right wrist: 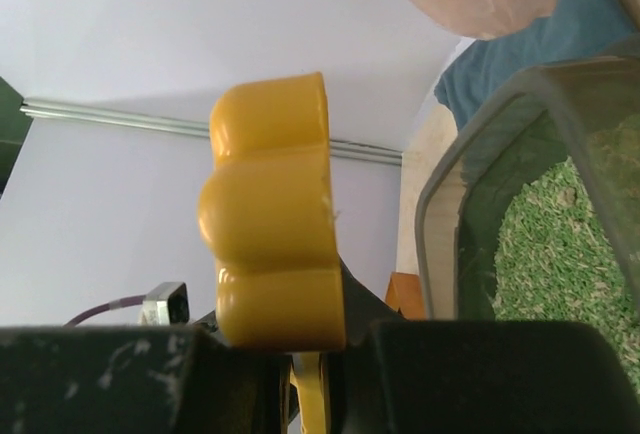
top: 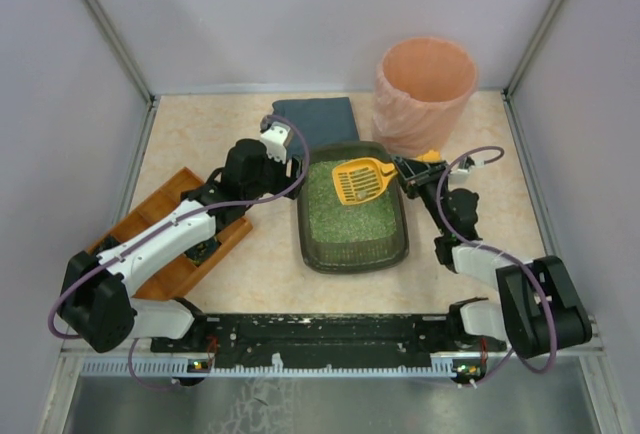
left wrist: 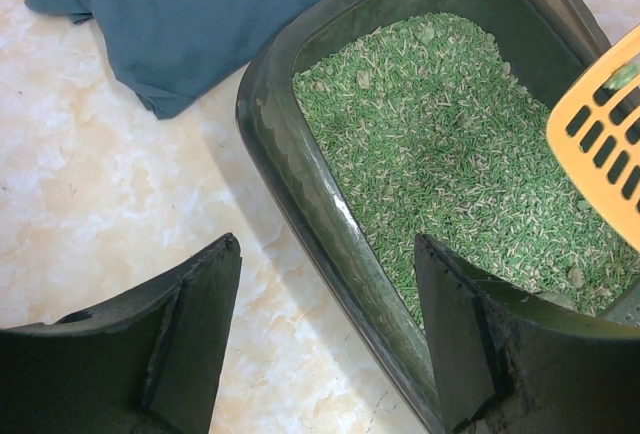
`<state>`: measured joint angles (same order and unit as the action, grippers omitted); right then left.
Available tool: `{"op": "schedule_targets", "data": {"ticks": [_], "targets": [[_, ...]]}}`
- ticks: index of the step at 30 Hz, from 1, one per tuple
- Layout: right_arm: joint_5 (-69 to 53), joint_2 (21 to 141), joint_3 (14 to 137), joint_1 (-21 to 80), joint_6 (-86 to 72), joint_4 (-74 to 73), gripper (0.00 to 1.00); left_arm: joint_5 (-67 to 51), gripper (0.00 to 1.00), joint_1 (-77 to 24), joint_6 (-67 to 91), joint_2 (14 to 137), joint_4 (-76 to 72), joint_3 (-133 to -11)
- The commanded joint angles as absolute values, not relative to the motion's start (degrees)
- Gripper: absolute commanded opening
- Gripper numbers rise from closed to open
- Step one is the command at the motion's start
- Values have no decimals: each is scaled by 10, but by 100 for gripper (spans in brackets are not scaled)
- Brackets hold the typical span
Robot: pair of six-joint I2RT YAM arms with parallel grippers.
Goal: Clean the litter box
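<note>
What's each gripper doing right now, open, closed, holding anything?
Left gripper: open, empty, one finger either side of the litter box rim.
Right gripper: shut on the yellow scoop, by its handle.

Bright, diffuse light leaves a faint shadow beside the litter box (left wrist: 262,124), and the near yellow handle (right wrist: 270,214) looks soft.

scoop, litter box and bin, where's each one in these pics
scoop (top: 362,180): top view, on the slotted yellow blade
litter box (left wrist: 262,119): left wrist view, on the dark rim
bin (top: 420,114): top view, on the outer wall
</note>
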<state>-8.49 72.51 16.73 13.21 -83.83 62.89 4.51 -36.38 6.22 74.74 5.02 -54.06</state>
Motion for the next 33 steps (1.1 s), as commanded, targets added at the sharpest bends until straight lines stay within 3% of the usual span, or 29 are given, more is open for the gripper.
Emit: {"op": "schedule_targets", "data": {"ticks": [1, 13, 23, 33], "targets": [[-88, 684, 226, 128, -820, 594, 0, 48, 77, -367, 64, 751, 37, -544], [-73, 695, 474, 53, -779, 390, 0, 66, 88, -367, 60, 752, 38, -542], [-39, 797, 672, -38, -764, 347, 0, 74, 99, -367, 59, 751, 39, -543], [8, 871, 805, -58, -559, 264, 0, 86, 100, -367, 56, 743, 43, -546]]}}
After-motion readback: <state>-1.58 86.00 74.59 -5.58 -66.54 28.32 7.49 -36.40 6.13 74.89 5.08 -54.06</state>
